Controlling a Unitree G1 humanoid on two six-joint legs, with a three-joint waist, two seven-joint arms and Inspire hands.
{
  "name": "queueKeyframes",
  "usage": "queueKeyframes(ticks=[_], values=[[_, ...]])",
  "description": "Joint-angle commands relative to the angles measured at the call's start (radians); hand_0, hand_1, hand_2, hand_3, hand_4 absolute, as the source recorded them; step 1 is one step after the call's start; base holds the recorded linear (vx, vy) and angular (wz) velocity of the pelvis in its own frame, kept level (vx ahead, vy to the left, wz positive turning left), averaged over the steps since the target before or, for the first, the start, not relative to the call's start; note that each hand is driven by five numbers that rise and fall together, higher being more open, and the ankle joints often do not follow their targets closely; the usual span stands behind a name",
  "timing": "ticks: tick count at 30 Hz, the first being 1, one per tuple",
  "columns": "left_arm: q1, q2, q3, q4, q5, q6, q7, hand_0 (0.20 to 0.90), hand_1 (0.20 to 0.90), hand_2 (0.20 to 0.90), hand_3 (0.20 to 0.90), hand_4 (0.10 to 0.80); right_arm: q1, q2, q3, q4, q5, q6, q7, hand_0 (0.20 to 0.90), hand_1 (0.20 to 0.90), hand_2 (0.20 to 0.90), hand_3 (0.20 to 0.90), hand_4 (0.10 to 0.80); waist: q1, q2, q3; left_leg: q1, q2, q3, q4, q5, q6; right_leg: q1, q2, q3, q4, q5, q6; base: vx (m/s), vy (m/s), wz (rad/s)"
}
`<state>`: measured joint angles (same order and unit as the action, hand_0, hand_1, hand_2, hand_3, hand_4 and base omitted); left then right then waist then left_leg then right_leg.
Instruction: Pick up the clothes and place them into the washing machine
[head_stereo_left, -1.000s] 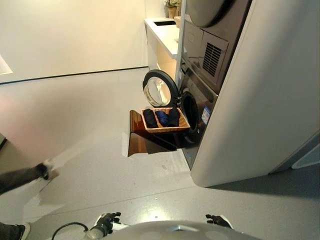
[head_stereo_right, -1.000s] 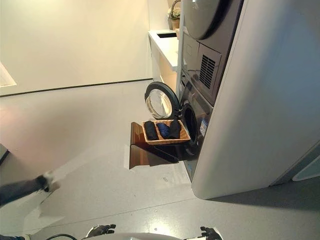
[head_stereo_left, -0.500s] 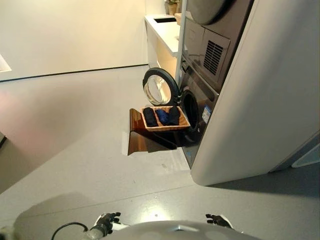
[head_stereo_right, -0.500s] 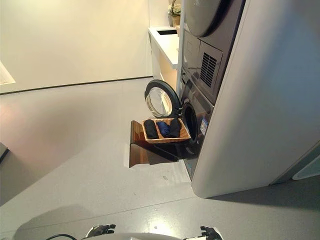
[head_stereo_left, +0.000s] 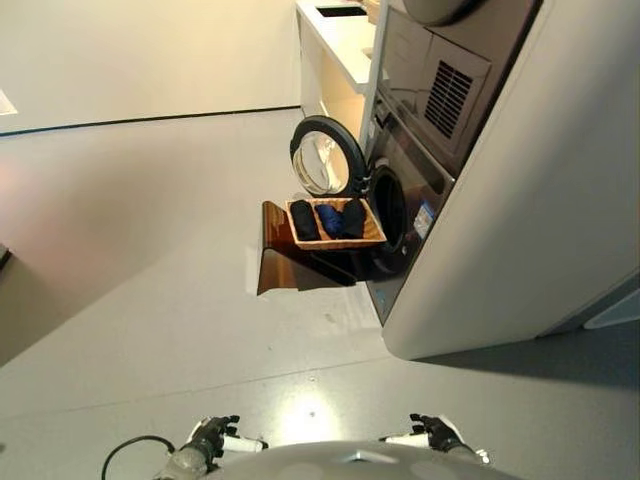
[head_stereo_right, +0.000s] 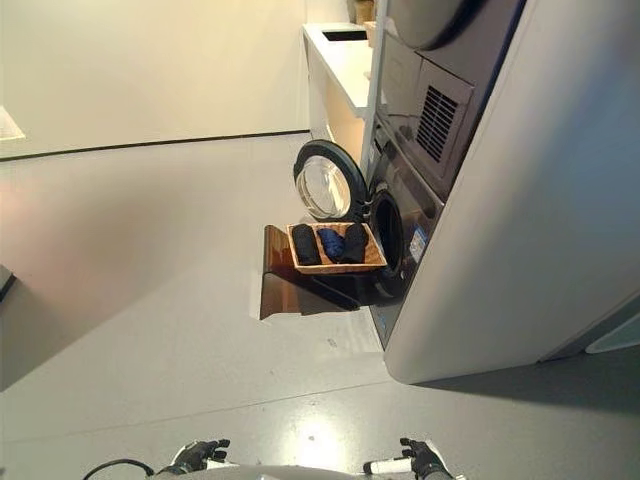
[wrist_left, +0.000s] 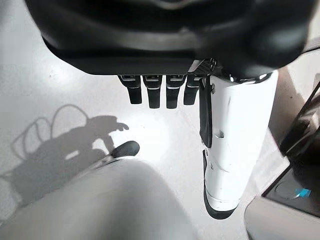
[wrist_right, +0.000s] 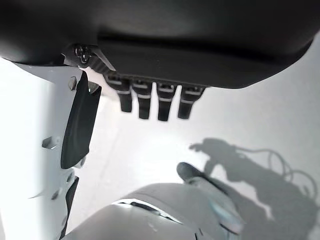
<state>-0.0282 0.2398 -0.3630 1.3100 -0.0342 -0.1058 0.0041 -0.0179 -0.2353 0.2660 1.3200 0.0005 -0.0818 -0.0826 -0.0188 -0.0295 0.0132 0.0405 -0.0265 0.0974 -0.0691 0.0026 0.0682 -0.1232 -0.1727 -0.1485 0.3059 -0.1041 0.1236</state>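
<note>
A wicker basket (head_stereo_left: 375, 236) rests on a brown stand (head_stereo_left: 277, 262) in front of the washing machine (head_stereo_left: 410, 215). Three rolled dark and blue clothes (head_stereo_left: 328, 218) lie inside it. The machine's round door (head_stereo_left: 322, 156) is swung open to the left. My left hand (head_stereo_left: 213, 436) hangs low at the bottom edge, far from the basket, fingers (wrist_left: 158, 92) relaxed and empty. My right hand (head_stereo_left: 433, 433) hangs likewise at the bottom right, its fingers (wrist_right: 150, 102) straight and holding nothing.
A second appliance (head_stereo_left: 450, 70) is stacked above the washer inside a tall grey cabinet (head_stereo_left: 540, 200). A white counter (head_stereo_left: 345, 30) runs behind it. Open grey floor (head_stereo_left: 150, 250) lies between me and the basket.
The camera has tilted down and come slightly nearer, so the scene sits higher in view. A person's leg seen at the left edge one second ago is gone. Both hands stay low.
</note>
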Motion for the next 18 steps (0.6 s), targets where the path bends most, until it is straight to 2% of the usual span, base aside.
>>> queueKeyframes(ticks=[1,3,5,6,7,8,9,10,11,12,13,14,15,16,17,18], values=[[-0.073,0.012,0.056,0.005,-0.005,-0.017,0.005,0.9,0.9,0.9,0.9,0.8,-0.039,-0.056,0.022,0.022,-0.011,0.004,-0.001,0.9,0.9,0.9,0.9,0.8,-0.022,0.047,0.065,0.034,-0.015,-0.012,0.119,-0.142,0.03,-0.094,0.069,0.04,0.279,0.172,-0.012,0.268,0.053,0.01],[-0.069,0.023,0.073,0.004,-0.018,-0.021,0.003,0.9,0.9,0.9,0.9,0.8,-0.024,-0.062,0.006,0.018,0.003,0.0,0.007,0.9,0.9,0.9,0.9,0.8,-0.042,0.054,0.063,0.09,-0.019,-0.049,0.102,-0.147,0.014,-0.168,0.091,0.046,0.211,0.128,-0.03,0.439,0.011,0.1],[-0.072,0.02,0.067,0.004,-0.016,-0.03,0.008,0.9,0.9,0.9,0.9,0.8,-0.017,-0.066,-0.01,0.021,0.01,-0.001,0.005,0.9,0.9,0.9,0.9,0.8,-0.064,0.05,0.062,0.138,-0.025,-0.078,0.095,-0.167,-0.004,-0.209,0.074,0.048,0.063,0.15,-0.028,0.337,-0.063,0.29],[-0.071,0.019,0.067,0.004,-0.016,-0.03,0.008,0.9,0.9,0.9,0.9,0.8,-0.017,-0.066,-0.01,0.021,0.01,-0.001,0.005,0.9,0.9,0.9,0.9,0.8,-0.066,0.054,0.068,0.147,-0.021,-0.081,0.094,-0.169,-0.005,-0.198,0.077,0.043,0.059,0.15,-0.028,0.304,-0.09,0.26],[-0.074,0.018,0.061,0.004,-0.015,-0.035,0.01,0.9,0.9,0.9,0.9,0.8,-0.014,-0.065,-0.013,0.025,0.006,0.0,0.005,0.9,0.9,0.9,0.9,0.8,-0.078,0.04,0.062,0.173,-0.032,-0.095,0.086,-0.179,-0.014,-0.223,0.067,0.054,-0.066,0.193,-0.019,0.559,-0.17,0.28],[-0.072,0.011,0.063,0.012,-0.025,-0.044,0.016,0.9,0.9,0.9,0.9,0.8,-0.001,-0.057,-0.021,0.031,-0.004,0.005,0.009,0.9,0.9,0.9,0.9,0.8,-0.102,0.037,0.057,0.251,-0.016,-0.118,0.041,-0.192,-0.041,-0.267,0.059,0.031,-0.278,0.292,0.006,0.573,-0.167,0.23],[-0.072,0.01,0.062,0.012,-0.026,-0.044,0.016,0.9,0.9,0.9,0.9,0.8,-0.001,-0.058,-0.021,0.031,-0.004,0.005,0.009,0.9,0.9,0.9,0.9,0.8,-0.102,0.048,0.061,0.261,-0.004,-0.117,0.036,-0.195,-0.042,-0.251,0.07,0.023,-0.295,0.298,0.005,0.682,-0.215,0.26],[-0.076,0.005,0.061,0.017,-0.032,-0.045,0.017,0.9,0.9,0.9,0.9,0.8,0.011,-0.052,-0.027,0.03,-0.018,0.009,0.012,0.9,0.9,0.9,0.9,0.8,-0.119,0.048,0.054,0.293,0.011,-0.131,0.018,-0.195,-0.061,-0.286,0.07,0.003,-0.361,0.333,0.016,0.315,-0.101,0.19],[-0.076,0.004,0.061,0.017,-0.032,-0.046,0.017,0.9,0.9,0.9,0.9,0.8,0.012,-0.053,-0.027,0.03,-0.018,0.009,0.012,0.9,0.9,0.9,0.9,0.8,-0.118,0.053,0.054,0.296,0.016,-0.13,0.016,-0.197,-0.062,-0.283,0.075,0.001,-0.364,0.333,0.016,0.692,-0.269,0.24],[-0.073,0.001,0.06,0.02,-0.04,-0.048,0.024,0.9,0.9,0.9,0.9,0.8,0.024,-0.047,-0.034,0.026,-0.019,0.008,0.017,0.9,0.9,0.9,0.9,0.8,-0.149,0.05,0.034,0.338,0.036,-0.16,0.02,-0.199,-0.072,-0.296,0.1,0.063,-0.305,0.344,-0.003,0.575,-0.242,0.2],[-0.068,-0.003,0.061,0.022,-0.044,-0.048,0.023,0.9,0.9,0.9,0.9,0.8,0.03,-0.048,-0.036,0.028,-0.015,0.006,0.016,0.9,0.9,0.9,0.9,0.8,-0.153,0.055,0.025,0.346,0.054,-0.164,0.036,-0.189,-0.082,-0.285,0.112,0.085,-0.299,0.342,-0.011,0.736,-0.345,0.37],[-0.066,-0.009,0.058,0.026,-0.05,-0.05,0.025,0.9,0.9,0.9,0.9,0.8,0.032,-0.048,-0.038,0.029,-0.013,0.003,0.017,0.9,0.9,0.9,0.9,0.8,-0.157,0.06,0.015,0.339,0.073,-0.171,0.072,-0.155,-0.094,-0.279,0.133,0.103,-0.281,0.343,-0.022,0.518,-0.3,0.7],[-0.065,-0.019,0.053,0.027,-0.053,-0.048,0.028,0.9,0.9,0.9,0.9,0.8,0.03,-0.045,-0.038,0.03,-0.008,0.0,0.018,0.9,0.9,0.9,0.9,0.8,-0.156,0.072,0.006,0.319,0.102,-0.163,0.15,-0.086,-0.114,-0.263,0.161,0.099,-0.261,0.334,-0.04,0.347,-0.223,0.96],[-0.065,-0.019,0.053,0.027,-0.053,-0.048,0.028,0.9,0.9,0.9,0.9,0.8,0.03,-0.045,-0.038,0.03,-0.008,0.0,0.018,0.9,0.9,0.9,0.9,0.8,-0.158,0.069,0.005,0.317,0.099,-0.165,0.149,-0.083,-0.114,-0.265,0.158,0.099,-0.26,0.335,-0.039,0.478,-0.34,1.04],[-0.072,-0.026,0.041,0.016,-0.054,-0.047,0.029,0.9,0.9,0.9,0.9,0.8,0.025,-0.049,-0.034,0.022,0.004,-0.006,0.012,0.9,0.9,0.9,0.9,0.8,-0.146,0.061,0.005,0.21,0.111,-0.153,0.41,0.063,-0.138,-0.191,0.183,0.09,-0.263,0.296,-0.084,0.422,-0.333,0.71],[-0.082,-0.027,0.025,-0.007,-0.046,-0.044,0.031,0.9,0.9,0.9,0.9,0.8,0.012,-0.058,-0.031,0.01,0.019,-0.009,0.007,0.9,0.9,0.9,0.9,0.8,-0.132,0.047,0.019,0.122,0.091,-0.157,0.573,0.109,-0.136,-0.147,0.184,0.091,-0.266,0.267,-0.108,0.529,-0.434,0.43]])
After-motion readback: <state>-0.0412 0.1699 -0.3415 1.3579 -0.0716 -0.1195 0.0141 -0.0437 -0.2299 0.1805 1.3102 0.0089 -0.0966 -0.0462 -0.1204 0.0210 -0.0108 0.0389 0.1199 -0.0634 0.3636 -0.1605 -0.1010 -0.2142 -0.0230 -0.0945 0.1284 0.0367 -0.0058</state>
